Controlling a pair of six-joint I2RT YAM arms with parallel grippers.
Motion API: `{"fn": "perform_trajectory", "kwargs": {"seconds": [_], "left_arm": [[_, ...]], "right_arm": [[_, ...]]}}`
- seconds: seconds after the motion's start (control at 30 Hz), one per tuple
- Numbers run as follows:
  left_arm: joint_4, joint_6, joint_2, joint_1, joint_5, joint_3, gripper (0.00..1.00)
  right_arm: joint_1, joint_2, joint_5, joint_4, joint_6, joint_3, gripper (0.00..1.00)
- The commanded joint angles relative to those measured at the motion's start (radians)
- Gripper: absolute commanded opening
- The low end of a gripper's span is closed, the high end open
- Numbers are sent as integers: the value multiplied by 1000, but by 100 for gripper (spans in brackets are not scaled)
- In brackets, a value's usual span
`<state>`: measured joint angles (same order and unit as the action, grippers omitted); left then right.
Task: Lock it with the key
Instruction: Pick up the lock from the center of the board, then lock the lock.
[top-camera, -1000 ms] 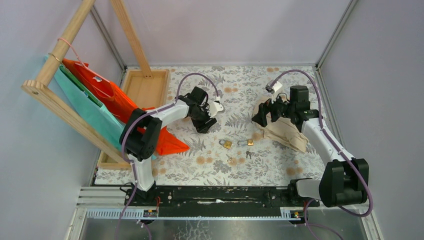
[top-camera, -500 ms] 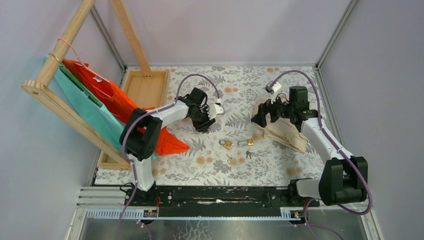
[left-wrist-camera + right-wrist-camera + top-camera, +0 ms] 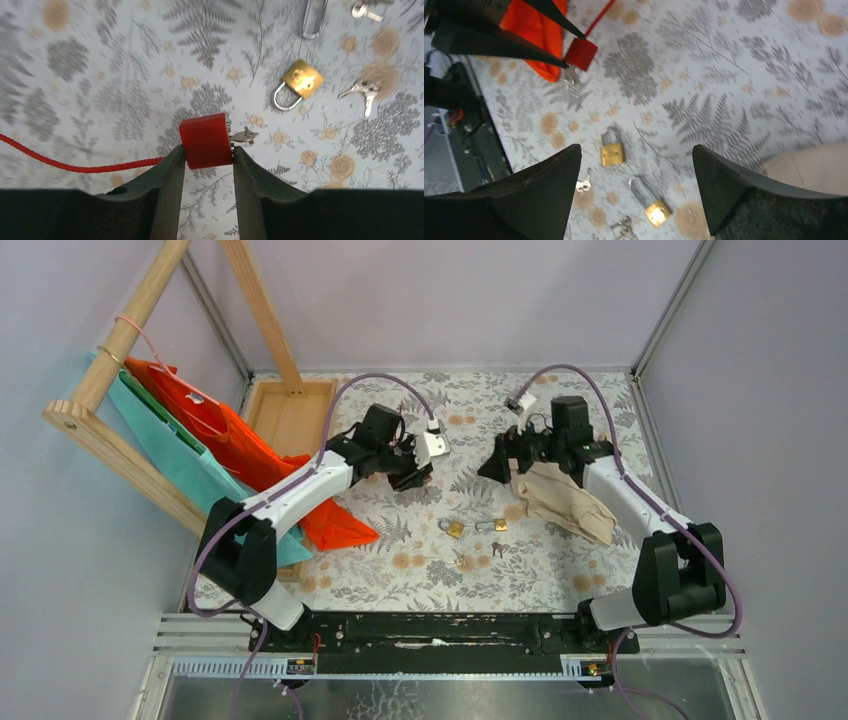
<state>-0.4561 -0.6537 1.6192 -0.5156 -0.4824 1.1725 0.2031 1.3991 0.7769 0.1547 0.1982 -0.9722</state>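
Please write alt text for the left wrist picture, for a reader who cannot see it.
The left gripper pinches a small red lock over a flower-patterned table; a key sticks out of the lock's side on the right, and its red cable runs off left. A brass padlock and loose keys lie beyond.

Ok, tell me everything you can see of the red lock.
The red lock is a small, smooth block with rounded corners, plastic by its look. It is pinched by two opposite sides between the fingers of the left gripper. A thin, ribbed red cable trails away from one side of it. A small silver key sticks out of the opposite side. Nothing else visibly touches it.
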Motion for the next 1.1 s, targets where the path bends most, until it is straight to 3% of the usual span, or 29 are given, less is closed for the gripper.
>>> {"fn": "perform_trajectory", "kwargs": {"seconds": [0.0, 0.23, 0.37, 0.67, 1.07], "left_arm": [[78, 29, -94, -36, 18, 74, 5], [66, 131, -133, -65, 66, 162, 5], [75, 160, -160, -91, 99, 145, 5], [92, 175, -181, -121, 132, 119, 5], [103, 154, -161, -155, 203, 122, 5]], "right_arm": [[83, 50, 50, 7, -127, -159, 88], [156, 107, 137, -234, -463, -183, 89], [167, 151, 183, -312, -575, -193, 83], [178, 217, 243, -425, -704, -200, 66], [213, 249, 240, -408, -718, -207, 48]]}}
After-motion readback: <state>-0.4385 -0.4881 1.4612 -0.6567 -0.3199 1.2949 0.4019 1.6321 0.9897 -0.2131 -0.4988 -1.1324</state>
